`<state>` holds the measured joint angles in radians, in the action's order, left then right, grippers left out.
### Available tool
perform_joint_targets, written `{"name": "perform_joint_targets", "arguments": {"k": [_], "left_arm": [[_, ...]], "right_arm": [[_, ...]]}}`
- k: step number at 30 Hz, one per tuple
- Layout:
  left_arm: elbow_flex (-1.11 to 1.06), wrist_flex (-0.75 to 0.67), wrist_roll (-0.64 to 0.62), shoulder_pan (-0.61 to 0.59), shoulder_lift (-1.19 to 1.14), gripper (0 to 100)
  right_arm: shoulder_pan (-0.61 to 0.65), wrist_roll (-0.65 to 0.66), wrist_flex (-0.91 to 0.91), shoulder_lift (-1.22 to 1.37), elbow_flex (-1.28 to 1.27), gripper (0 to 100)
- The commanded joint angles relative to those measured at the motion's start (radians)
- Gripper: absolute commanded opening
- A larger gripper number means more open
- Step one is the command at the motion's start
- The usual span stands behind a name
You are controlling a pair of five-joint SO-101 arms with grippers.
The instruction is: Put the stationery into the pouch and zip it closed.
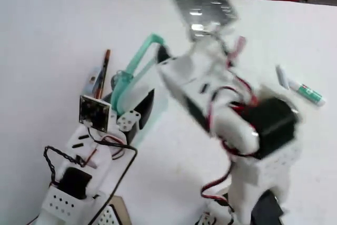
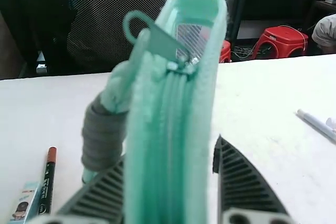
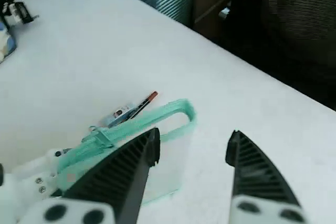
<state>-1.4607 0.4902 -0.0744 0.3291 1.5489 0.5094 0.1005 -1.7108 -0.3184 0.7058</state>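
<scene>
A mint-green zip pouch (image 2: 173, 108) stands on its edge, and my left gripper (image 2: 170, 182) is shut on its lower part. The zip pull (image 2: 140, 24) hangs on the part of the zip nearer my left gripper. From above, the pouch (image 1: 131, 69) rises from the left gripper (image 1: 129, 101) toward the table's middle. My right gripper (image 3: 194, 135) hovers open just above the pouch (image 3: 157, 116), holding nothing. A brown pen (image 1: 104, 69) and a small light-blue eraser pack (image 1: 93, 81) lie left of the pouch. A white marker with green print (image 1: 308, 92) lies at the far right.
A white pen (image 1: 283, 76) lies beside the marker, and something pink (image 1: 239, 46) shows behind the right arm (image 1: 231, 109). Black chairs and red stools stand beyond the table's far edge.
</scene>
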Motion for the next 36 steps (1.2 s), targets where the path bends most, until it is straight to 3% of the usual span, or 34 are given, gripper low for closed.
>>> {"name": "perform_joint_targets", "arguments": {"k": [1, 6, 11, 15, 19, 36], "left_arm": [[0.017, -0.02, -0.008, -0.005, 0.005, 19], [0.014, -0.018, -0.008, -0.005, 0.005, 19], [0.014, -0.018, -0.008, -0.005, 0.005, 19], [0.014, -0.018, -0.008, -0.005, 0.005, 19], [0.014, -0.017, -0.008, -0.005, 0.005, 19], [0.012, -0.017, -0.008, -0.005, 0.005, 19]], "right_arm": [[-0.196, -0.005, -0.001, -0.03, -0.103, 20.5], [-0.394, -0.181, 0.147, 0.01, -0.549, 20.5], [-0.424, -0.267, 0.579, 0.048, -1.042, 20.5], [-0.432, -0.264, 0.917, 0.05, -1.312, 20.4], [-0.501, -0.264, 1.059, 0.05, -1.381, 20.4], [-0.654, -0.273, 1.17, 0.134, -1.339, 20.4]]}}
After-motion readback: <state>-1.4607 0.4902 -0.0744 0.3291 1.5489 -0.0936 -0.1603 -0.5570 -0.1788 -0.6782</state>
